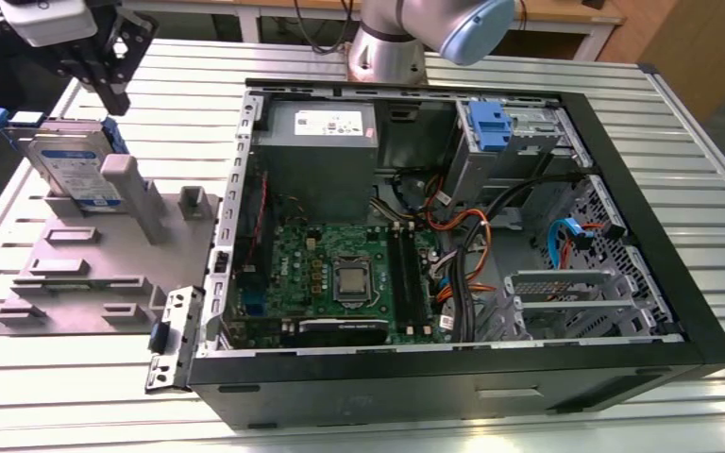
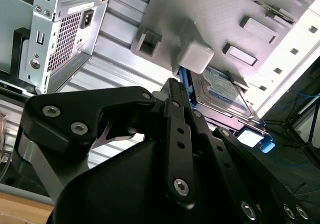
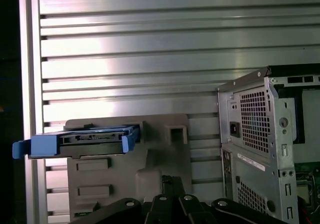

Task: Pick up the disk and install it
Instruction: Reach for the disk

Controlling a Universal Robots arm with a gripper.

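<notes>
black links crowd the near edge of both wrist views. the gripper (image 2: 171, 86) has its fingers drawn narrow, tips together with nothing between them, as best the first wrist view lets me judge. it hangs in the air, touching nothing.

under everything lies the slatted metal table (image 1: 665, 123). on it, well to one side of the fingers, lies the open computer case (image 1: 463, 377), which has not received the disk. between the case and the fingers, and below them, sits the grey fixture (image 1: 86, 255) with its upright post (image 1: 127, 179).

the disk (image 1: 71, 165) is on that fixture, standing on edge and leaning against the post, label face turned up and outward. it is below the fingertips and a little beyond them, on the side away from the case, near but clearly apart.

in the first wrist view the disk (image 3: 92, 138) shows edge-on as a thin slab, with its blue rails (image 3: 42, 146) at either end. its broad edge runs roughly along the line on which the fingers would part, and it sits off the finger line rather than straight ahead of it. by my reading, the pick-up has not begun.
</notes>
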